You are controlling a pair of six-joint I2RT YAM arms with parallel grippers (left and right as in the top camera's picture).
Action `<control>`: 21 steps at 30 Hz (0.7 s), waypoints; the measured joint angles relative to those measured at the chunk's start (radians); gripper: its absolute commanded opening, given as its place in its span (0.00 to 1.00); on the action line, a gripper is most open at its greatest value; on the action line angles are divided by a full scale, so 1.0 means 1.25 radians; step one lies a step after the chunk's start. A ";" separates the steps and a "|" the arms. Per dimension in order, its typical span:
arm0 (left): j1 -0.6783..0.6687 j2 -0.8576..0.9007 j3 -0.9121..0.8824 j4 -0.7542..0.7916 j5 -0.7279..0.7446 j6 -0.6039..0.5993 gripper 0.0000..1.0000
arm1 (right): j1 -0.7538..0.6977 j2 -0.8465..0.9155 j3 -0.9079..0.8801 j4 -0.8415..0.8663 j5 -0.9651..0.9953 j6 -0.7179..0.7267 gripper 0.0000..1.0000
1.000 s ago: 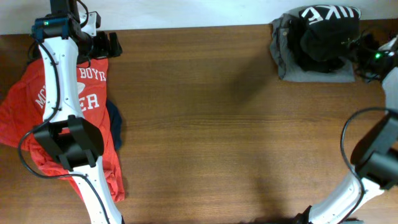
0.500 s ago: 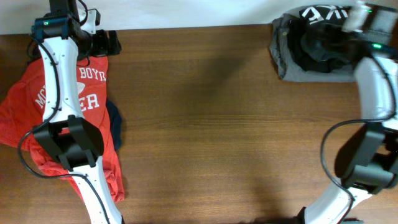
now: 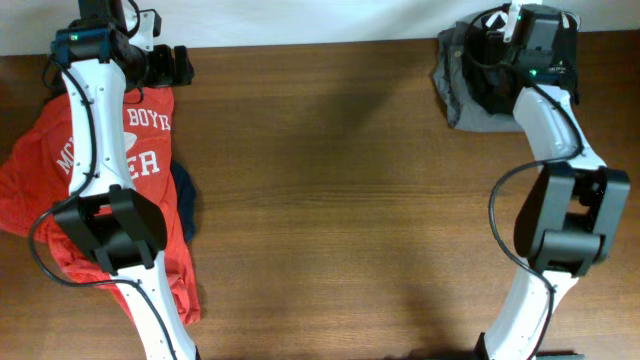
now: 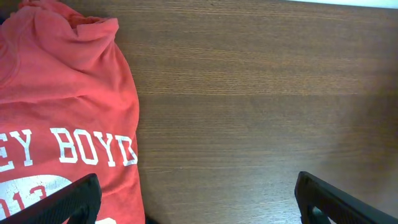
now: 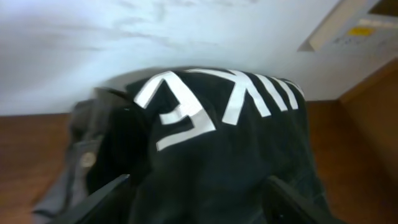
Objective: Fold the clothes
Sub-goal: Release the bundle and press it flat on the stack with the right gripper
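The dark T-shirt with white NIKE lettering lies bunched on a grey folded garment at the table's far right corner; it also shows in the overhead view. My right gripper is open, its fingers on either side of the dark T-shirt just above it; it also shows in the overhead view. My left gripper is open and empty over bare wood at the far left, beside the red T-shirt; it also shows in the overhead view.
The red T-shirt with white print lies spread along the left side, with a navy cloth peeking out beneath it. A white wall runs behind the table's far edge. Brown wooden table.
My right arm has swung from the table's right edge leftward and now sits over the dark T-shirt. The left arm has not moved.
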 measured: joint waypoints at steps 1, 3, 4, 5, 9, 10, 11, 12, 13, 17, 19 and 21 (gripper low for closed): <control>0.000 0.000 0.000 0.000 0.000 0.001 0.99 | -0.001 0.010 0.000 0.010 0.009 -0.001 0.74; 0.000 0.000 0.000 0.000 0.000 0.002 0.99 | -0.004 0.030 0.000 0.026 0.023 -0.001 0.73; 0.000 0.000 0.000 0.000 0.000 0.002 0.99 | -0.006 0.039 0.000 0.038 0.027 -0.001 0.73; 0.000 0.000 0.000 0.000 0.000 0.002 0.99 | -0.009 0.046 0.000 0.050 0.030 -0.001 0.70; 0.000 0.000 0.000 -0.002 0.000 0.002 0.99 | -0.017 0.071 0.000 0.079 0.041 -0.001 0.60; 0.000 0.000 0.000 -0.005 0.000 0.002 0.99 | -0.019 0.076 0.000 0.084 0.042 0.001 0.57; 0.000 0.000 0.000 -0.008 0.000 0.002 0.99 | -0.022 0.082 0.000 0.087 0.043 0.000 0.56; 0.000 0.000 0.000 -0.010 0.000 0.002 0.99 | -0.023 0.085 0.000 0.089 0.044 0.002 0.54; 0.000 0.000 0.000 -0.013 0.000 0.002 0.99 | -0.025 0.087 0.000 0.092 0.045 0.001 0.46; 0.000 0.000 0.000 -0.018 0.000 0.002 0.99 | -0.031 0.094 0.000 0.092 0.045 0.002 0.19; 0.000 0.000 0.000 -0.020 0.000 0.002 0.99 | -0.031 0.094 0.000 0.092 0.046 0.002 0.10; 0.000 0.000 0.000 -0.020 0.000 0.002 0.99 | -0.030 0.094 0.000 0.080 0.047 0.001 0.04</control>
